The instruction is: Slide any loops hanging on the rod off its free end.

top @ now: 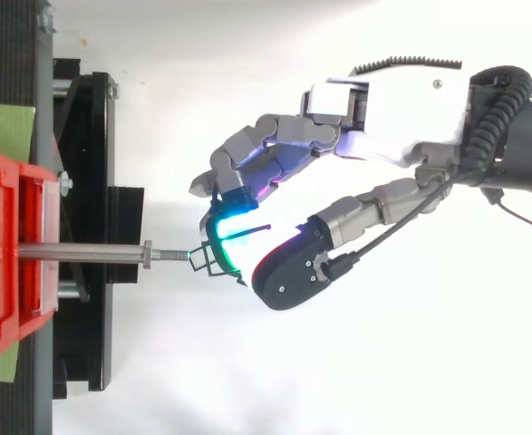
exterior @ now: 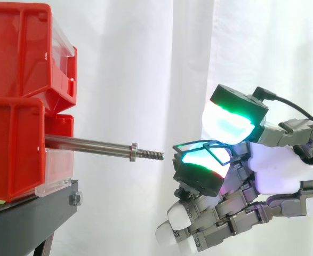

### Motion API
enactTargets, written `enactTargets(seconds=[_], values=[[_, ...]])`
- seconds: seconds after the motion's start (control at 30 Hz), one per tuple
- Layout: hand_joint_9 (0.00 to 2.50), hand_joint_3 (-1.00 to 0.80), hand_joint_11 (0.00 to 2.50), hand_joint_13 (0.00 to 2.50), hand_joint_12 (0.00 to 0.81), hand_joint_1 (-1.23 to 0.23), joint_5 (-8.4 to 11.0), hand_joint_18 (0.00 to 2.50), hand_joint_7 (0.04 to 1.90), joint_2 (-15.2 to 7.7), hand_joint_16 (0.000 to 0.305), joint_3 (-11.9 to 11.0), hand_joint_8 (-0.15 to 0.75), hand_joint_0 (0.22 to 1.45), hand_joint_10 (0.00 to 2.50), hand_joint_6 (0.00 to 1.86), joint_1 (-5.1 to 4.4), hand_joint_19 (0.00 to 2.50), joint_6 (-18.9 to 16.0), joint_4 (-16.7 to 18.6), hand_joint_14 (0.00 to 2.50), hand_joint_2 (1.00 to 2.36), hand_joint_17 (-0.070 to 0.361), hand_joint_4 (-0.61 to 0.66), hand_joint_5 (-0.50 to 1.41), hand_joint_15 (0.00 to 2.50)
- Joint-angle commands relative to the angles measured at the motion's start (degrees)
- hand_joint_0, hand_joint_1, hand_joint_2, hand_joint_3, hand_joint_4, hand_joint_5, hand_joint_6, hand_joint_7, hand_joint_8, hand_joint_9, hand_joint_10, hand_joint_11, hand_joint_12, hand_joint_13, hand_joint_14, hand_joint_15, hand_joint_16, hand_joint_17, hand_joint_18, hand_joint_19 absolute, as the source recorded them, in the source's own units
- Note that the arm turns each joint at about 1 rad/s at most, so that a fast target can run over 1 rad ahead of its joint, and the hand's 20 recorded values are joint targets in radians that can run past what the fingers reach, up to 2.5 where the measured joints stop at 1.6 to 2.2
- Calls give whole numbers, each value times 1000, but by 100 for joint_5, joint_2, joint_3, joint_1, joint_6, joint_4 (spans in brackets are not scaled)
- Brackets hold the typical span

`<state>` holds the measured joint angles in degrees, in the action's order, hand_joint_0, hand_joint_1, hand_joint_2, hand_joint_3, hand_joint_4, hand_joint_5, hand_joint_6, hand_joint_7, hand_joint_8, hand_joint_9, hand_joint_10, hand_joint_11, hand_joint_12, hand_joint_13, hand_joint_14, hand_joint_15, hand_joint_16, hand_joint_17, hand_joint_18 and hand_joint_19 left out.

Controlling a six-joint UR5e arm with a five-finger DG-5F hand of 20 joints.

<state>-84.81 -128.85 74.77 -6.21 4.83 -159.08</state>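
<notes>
A bare steel rod (exterior: 87, 144) sticks out level from between the red bins (exterior: 17, 106) and ends in a collar and a threaded tip; in the top view the rod (top: 84, 253) points right. Nothing hangs on it. A thin dark wire loop (exterior: 218, 156) sits just past the free end, its near edge close to the tip; I cannot tell whether they touch. The hand (exterior: 284, 165) is to the right of the rod, shut on the loop (top: 213, 265), which is pinched between a glowing green fingertip pad and the thumb pad. The other fingers curl below.
The red bins are stacked on a black stand (exterior: 28, 218) at the left. A green sheet (top: 3, 131) lies under the bins in the top view. A white curtain hangs behind. Open space lies right of the rod's tip around the hand.
</notes>
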Motion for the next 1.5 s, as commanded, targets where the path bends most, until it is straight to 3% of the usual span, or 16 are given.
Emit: enactTargets(seconds=[0.0, 0.2, 0.43, 1.1, 1.47], values=[[725, -309, 157, 471, 276, -635, -1, 367, 1349, 0, 39, -6, 263, 585, 5, 807, -3, 0, 0, 0, 0, 1015, 88, 107, -169, 0], [698, -256, 163, 464, 280, -755, -1, 357, 1324, 0, 40, 3, 257, 581, 5, 826, -3, 1, 0, 0, 0, 1017, 89, 105, -191, 0], [682, -436, 165, 448, 275, -824, -1, 347, 1297, 0, 39, -6, 246, 610, 5, 823, 6, 0, 0, 0, 0, 1006, 89, 135, -200, 0], [717, -500, 149, 469, 279, -515, -1, 367, 1290, 0, 40, -6, 259, 567, 5, 780, -3, 5, 0, -9, 0, 1000, 89, 153, -169, 0], [708, -323, 160, 465, 280, -660, -1, 358, 1348, 0, 39, -6, 259, 587, 6, 790, -3, 6, 0, -9, 0, 1015, 88, 128, -175, 0]])
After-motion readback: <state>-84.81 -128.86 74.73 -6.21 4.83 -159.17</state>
